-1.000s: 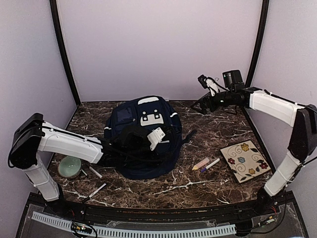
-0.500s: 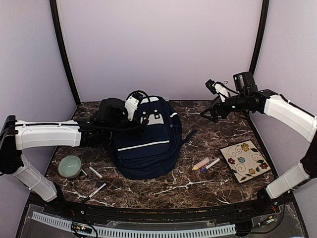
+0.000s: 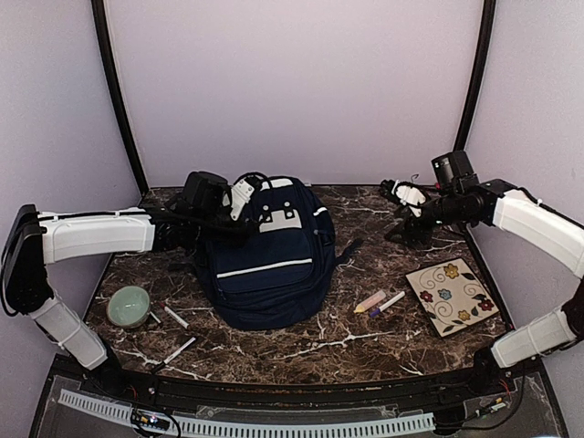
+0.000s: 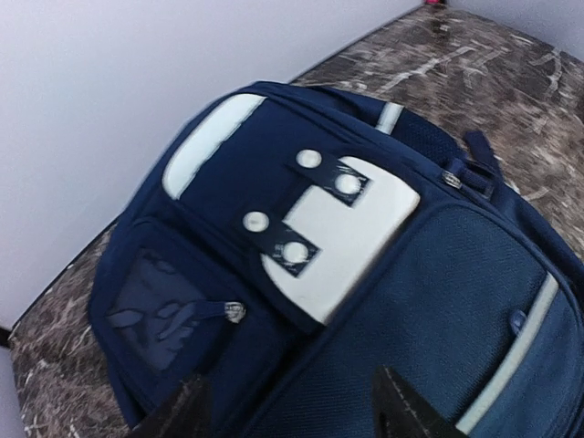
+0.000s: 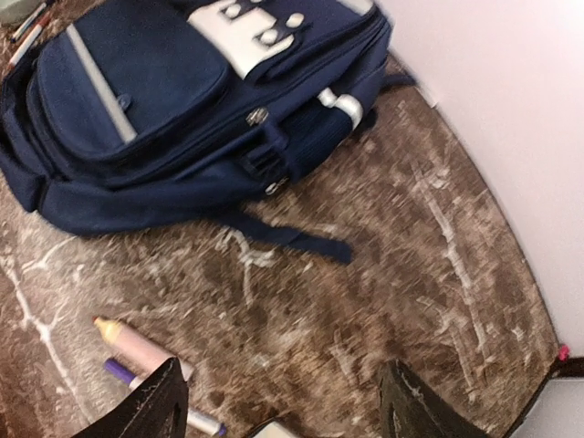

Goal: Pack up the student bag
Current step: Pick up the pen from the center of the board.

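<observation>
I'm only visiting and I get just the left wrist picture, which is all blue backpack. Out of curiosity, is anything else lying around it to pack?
Observer: Yes. The top view shows a pale green bowl to the left of the student bag.
Operator: And on the other side?
Observer: A flowered tile lies flat to the right, with a pink marker between it and the bag.
Operator: Is the other arm carrying something?
Observer: No. The right gripper is open and holds nothing.
</observation>
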You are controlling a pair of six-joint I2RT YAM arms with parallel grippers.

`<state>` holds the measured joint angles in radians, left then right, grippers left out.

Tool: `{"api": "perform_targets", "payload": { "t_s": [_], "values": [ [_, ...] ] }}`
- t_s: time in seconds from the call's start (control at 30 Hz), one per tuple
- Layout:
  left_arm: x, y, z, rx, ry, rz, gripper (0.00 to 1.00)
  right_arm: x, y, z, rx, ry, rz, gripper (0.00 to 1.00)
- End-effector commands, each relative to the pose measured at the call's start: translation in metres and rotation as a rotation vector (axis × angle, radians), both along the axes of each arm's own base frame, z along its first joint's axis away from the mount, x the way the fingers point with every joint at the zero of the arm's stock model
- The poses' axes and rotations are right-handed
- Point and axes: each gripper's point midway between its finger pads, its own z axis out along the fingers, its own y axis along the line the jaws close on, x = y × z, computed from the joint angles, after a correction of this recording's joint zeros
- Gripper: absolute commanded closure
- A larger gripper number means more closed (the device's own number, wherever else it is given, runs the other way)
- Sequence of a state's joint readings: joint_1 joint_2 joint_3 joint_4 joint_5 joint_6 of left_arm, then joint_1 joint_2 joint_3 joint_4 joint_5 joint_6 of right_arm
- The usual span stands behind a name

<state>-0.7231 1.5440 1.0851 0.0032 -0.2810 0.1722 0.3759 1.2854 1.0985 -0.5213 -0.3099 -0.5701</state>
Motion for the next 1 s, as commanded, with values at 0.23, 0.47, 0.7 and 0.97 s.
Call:
{"api": "perform_targets", "payload": {
  "t_s": [0.23, 0.47, 0.7, 0.97],
  "values": [
    [-0.045, -0.040, -0.013, -0.020, 0.097, -0.270, 0.38, -0.064, 0.017, -0.113, -0.410, 0.159, 0.393, 0.43],
    [-0.056, -0.050, -0.016, 0.002, 0.093, -0.311, 0.38, -0.070, 0.030, -0.146, -0.528, 0.210, 0.506, 0.49],
    [-0.058, -0.054, -0.019, 0.031, 0.083, -0.308, 0.38, -0.070, 0.037, -0.174, -0.608, 0.248, 0.548, 0.52],
    [-0.060, -0.056, -0.020, 0.042, 0.084, -0.312, 0.39, -0.069, 0.035, -0.190, -0.666, 0.263, 0.572, 0.57]
  ]
}}
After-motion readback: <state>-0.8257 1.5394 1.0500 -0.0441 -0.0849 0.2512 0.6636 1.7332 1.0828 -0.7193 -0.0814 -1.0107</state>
